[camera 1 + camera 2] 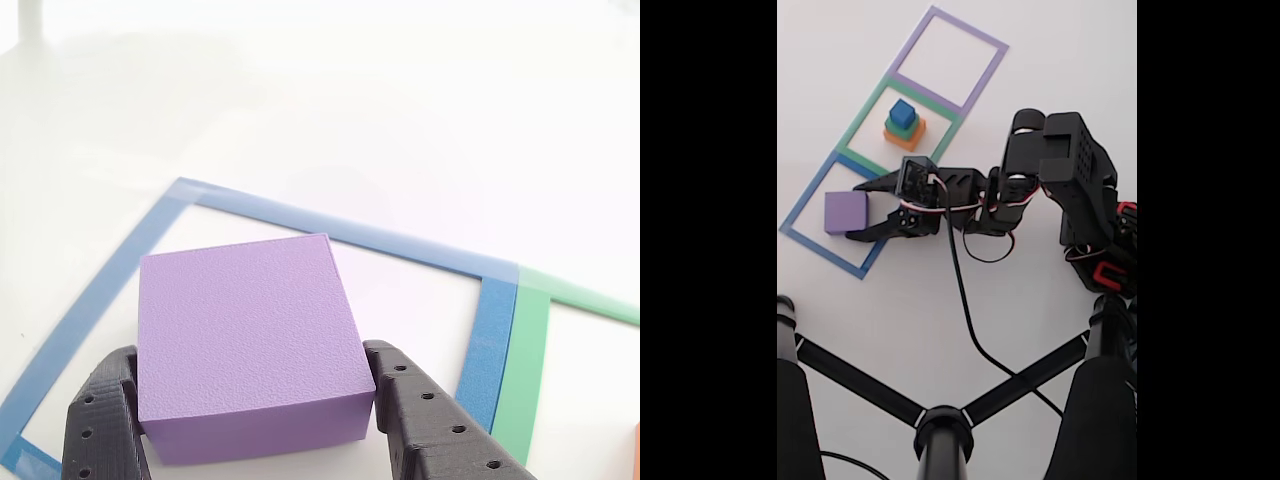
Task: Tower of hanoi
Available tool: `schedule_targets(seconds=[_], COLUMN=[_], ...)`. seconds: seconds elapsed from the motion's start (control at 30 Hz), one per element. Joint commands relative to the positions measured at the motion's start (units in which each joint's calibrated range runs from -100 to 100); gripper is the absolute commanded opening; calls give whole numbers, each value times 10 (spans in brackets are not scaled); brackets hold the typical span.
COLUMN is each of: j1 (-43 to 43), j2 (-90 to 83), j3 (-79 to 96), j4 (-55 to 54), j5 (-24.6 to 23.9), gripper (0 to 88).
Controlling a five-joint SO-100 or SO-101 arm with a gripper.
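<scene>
On the white tabletop (1040, 60), in the fixed view, 3 flat square outlines run in a diagonal row: a blue outline (800, 208) lowest and leftmost, a green outline (862, 124) in the middle, and a purple outline (985, 75) at the top. Inside the blue outline sits the purple block (845, 212), flat on the surface. The end effector (862, 210) reaches to it from the right, its 2 dark fingers spread apart with 1 on each side of the block; the other view shows the same, the purple block (248, 345) between the 2 perforated black fingers (425, 420), which stand right beside its lower side faces, though whether they press on it cannot be told. That view also shows the blue outline (350, 232) running behind the block and a strip of the green outline (528, 370) just to its right. Within the green outline, in the fixed view, the other 3 blocks form a stack: the orange block (904, 134) at the bottom, the green block (901, 125) on it, and the blue block (903, 111) on top. The purple outline holds nothing. A black cable (970, 320) trails from the arm (1070, 170) down across the tabletop.
</scene>
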Motion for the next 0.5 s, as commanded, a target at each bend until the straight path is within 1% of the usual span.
schedule_targets(seconds=[0.0, 0.1, 0.17, 0.33, 0.47], j1=[7, 9, 9, 10, 10], j2=[0, 4, 7, 1, -41], j3=[-13, -9, -9, -12, -7], j4=[-22, -30, -34, -39, -16], j5=[0, 0, 0, 0, 0], gripper=[180, 252, 279, 313, 327])
